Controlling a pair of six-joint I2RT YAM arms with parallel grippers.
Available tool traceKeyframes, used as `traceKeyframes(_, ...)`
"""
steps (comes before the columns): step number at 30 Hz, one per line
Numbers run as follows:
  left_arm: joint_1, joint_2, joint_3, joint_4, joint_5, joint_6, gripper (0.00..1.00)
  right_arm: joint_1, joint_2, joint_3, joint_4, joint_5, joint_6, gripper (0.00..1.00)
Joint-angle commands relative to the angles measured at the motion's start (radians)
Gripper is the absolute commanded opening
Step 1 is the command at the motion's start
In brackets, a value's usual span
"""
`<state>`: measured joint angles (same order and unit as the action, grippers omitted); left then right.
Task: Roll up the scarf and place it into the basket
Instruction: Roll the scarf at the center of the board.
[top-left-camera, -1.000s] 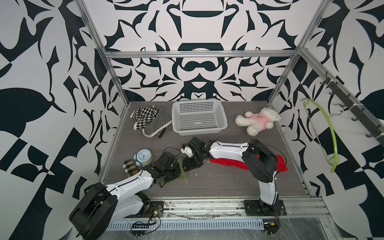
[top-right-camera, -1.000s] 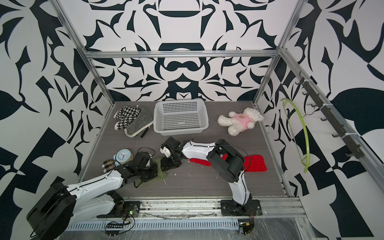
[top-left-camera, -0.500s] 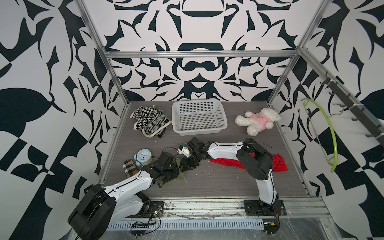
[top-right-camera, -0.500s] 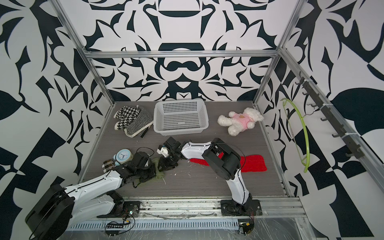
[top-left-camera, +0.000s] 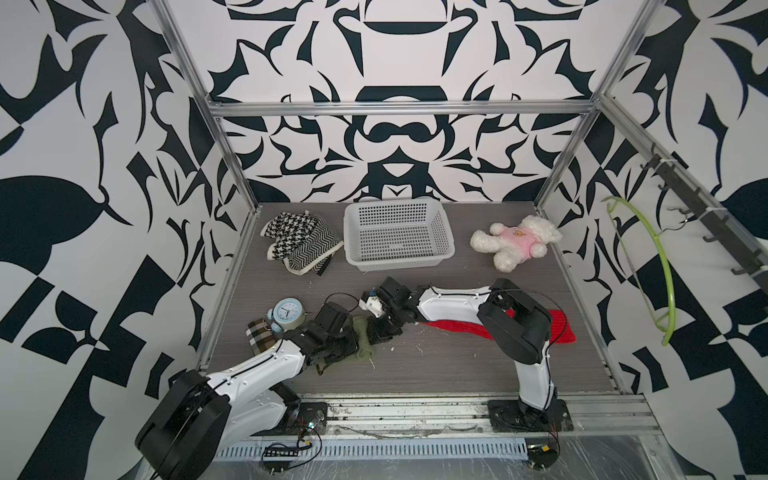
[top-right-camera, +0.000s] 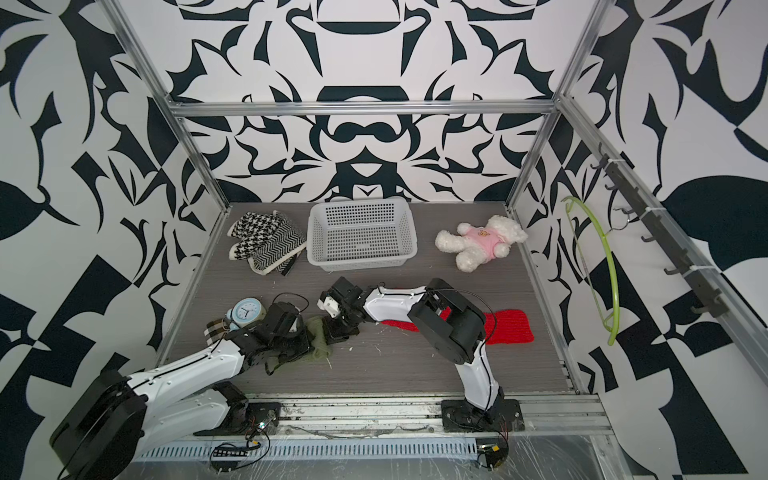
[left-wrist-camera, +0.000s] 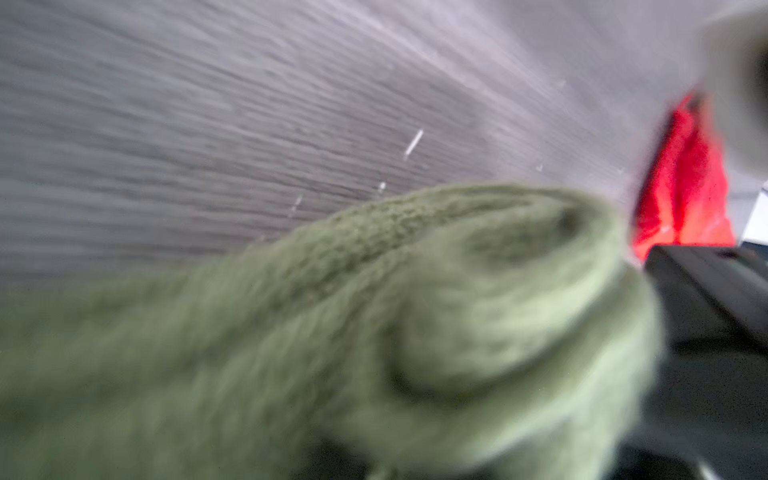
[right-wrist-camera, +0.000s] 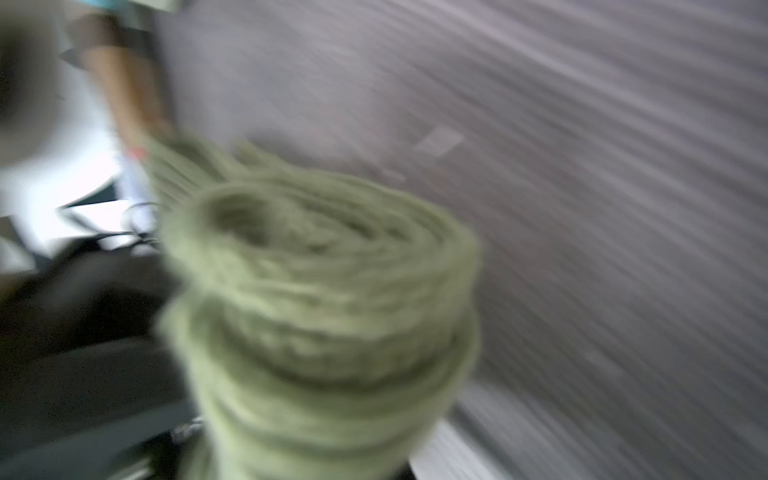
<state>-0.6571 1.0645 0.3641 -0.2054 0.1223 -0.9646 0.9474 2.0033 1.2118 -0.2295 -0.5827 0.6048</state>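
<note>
The rolled green scarf (top-left-camera: 365, 337) is seen low at mid-frame on the counter (top-left-camera: 436, 365), well apart from the basket (top-left-camera: 399, 262); the right tool (top-left-camera: 380, 332) is clamped on one end; for the left tool (top-left-camera: 347, 347), apart or together cannot be told; unsupported, the roll could be unwound when lifted.

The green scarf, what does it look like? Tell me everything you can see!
The green scarf is soft, fuzzy olive knit, wound into a chunky roll with spiral layers showing at its end. It lies on the grey table near the front, between the two arms. The shut right tool is at one end, the left tool at the other. It is not in the basket yet.
</note>
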Motion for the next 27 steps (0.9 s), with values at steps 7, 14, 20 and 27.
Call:
traceKeyframes(7,-0.003,-0.091,0.053,-0.127,-0.002,0.050,0.73,0.036,-0.026,0.004,-0.264,0.169,-0.075,0.00)
traceKeyframes(14,-0.003,-0.122,0.110,-0.210,-0.032,0.055,0.70,0.023,-0.072,0.020,-0.336,0.255,-0.083,0.00)
traceKeyframes(20,-0.001,-0.161,0.136,-0.197,-0.028,0.044,0.71,0.008,-0.128,0.028,-0.385,0.305,-0.097,0.00)
traceKeyframes(27,-0.053,0.002,0.185,-0.055,0.091,0.011,0.68,0.007,-0.161,0.045,-0.383,0.325,-0.080,0.00)
